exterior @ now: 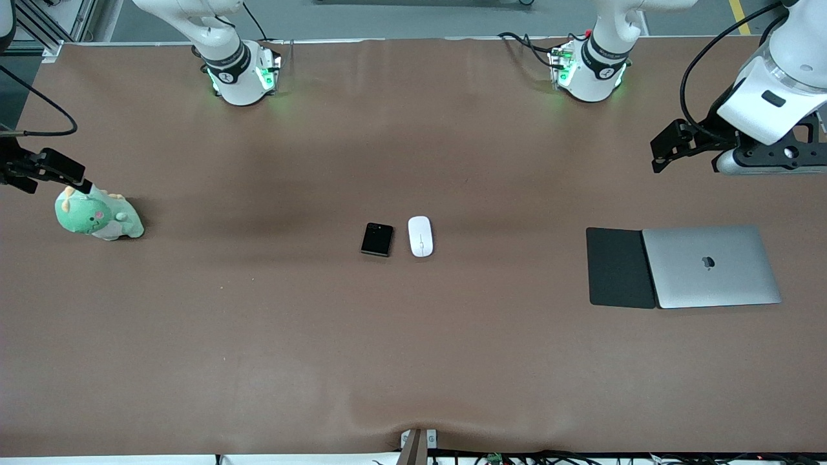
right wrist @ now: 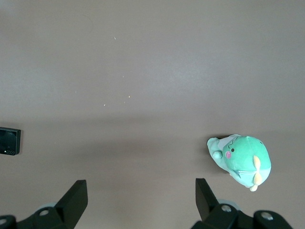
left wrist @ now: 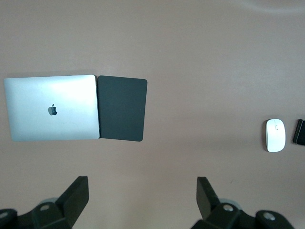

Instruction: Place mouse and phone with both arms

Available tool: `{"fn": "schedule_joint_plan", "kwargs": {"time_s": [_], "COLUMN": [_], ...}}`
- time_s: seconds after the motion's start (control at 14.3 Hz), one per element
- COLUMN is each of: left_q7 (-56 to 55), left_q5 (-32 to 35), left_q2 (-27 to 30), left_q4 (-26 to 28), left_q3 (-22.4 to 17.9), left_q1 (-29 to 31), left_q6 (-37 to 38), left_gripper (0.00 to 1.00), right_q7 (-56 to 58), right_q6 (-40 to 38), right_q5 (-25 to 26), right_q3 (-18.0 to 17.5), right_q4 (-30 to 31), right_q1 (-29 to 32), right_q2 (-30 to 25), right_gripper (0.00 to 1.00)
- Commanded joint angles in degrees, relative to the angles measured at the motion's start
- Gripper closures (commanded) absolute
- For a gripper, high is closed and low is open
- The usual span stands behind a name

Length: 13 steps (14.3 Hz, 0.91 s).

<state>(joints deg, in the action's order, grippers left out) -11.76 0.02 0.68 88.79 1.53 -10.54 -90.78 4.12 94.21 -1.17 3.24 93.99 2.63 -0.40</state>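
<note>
The white oval mouse (exterior: 420, 236) and the small glossy black phone (exterior: 376, 239) lie side by side at the table's middle, a small gap between them, the phone toward the right arm's end. My left gripper (left wrist: 142, 191) hangs open and empty above bare table at the left arm's end; the mouse (left wrist: 275, 135) shows far off in the left wrist view, with the phone (left wrist: 300, 132) cut by the picture's edge. At the right arm's end my right gripper (right wrist: 141, 191) is up in the air, open and empty, and only part of the phone (right wrist: 9, 141) shows in its view.
A closed silver laptop (exterior: 711, 266) lies at the left arm's end with a matte black pad (exterior: 620, 267) touching its side. A green plush toy (exterior: 97, 216) sits at the right arm's end, far below the right arm's hand. The arm bases (exterior: 242, 71) (exterior: 591, 71) stand along the back edge.
</note>
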Motion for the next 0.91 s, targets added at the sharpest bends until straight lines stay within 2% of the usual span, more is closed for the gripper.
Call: {"fn": "schedule_joint_plan", "kwargs": {"time_s": [0.0,0.84], "left_q7": [-0.2,0.0], "left_q5": [-0.7,-0.5], "left_q2": [-0.7,-3.2], "left_q4": [-1.6,-1.2], "left_q3": [-0.2,0.3], "left_q1": [-0.1,-0.4], "left_q6": [1.3,1.3], "left_gripper": [0.00,0.00], "right_q7": [0.2,0.2], "right_q6": [0.5,1.1], "right_q5": [-0.4,-0.4], "right_q3": [-0.3,-0.3], "right_q4": [0.6,0.4], "right_q1": [0.5,0.5], "right_q2": [-0.5,-0.4], "right_gripper": [0.00,0.00]}}
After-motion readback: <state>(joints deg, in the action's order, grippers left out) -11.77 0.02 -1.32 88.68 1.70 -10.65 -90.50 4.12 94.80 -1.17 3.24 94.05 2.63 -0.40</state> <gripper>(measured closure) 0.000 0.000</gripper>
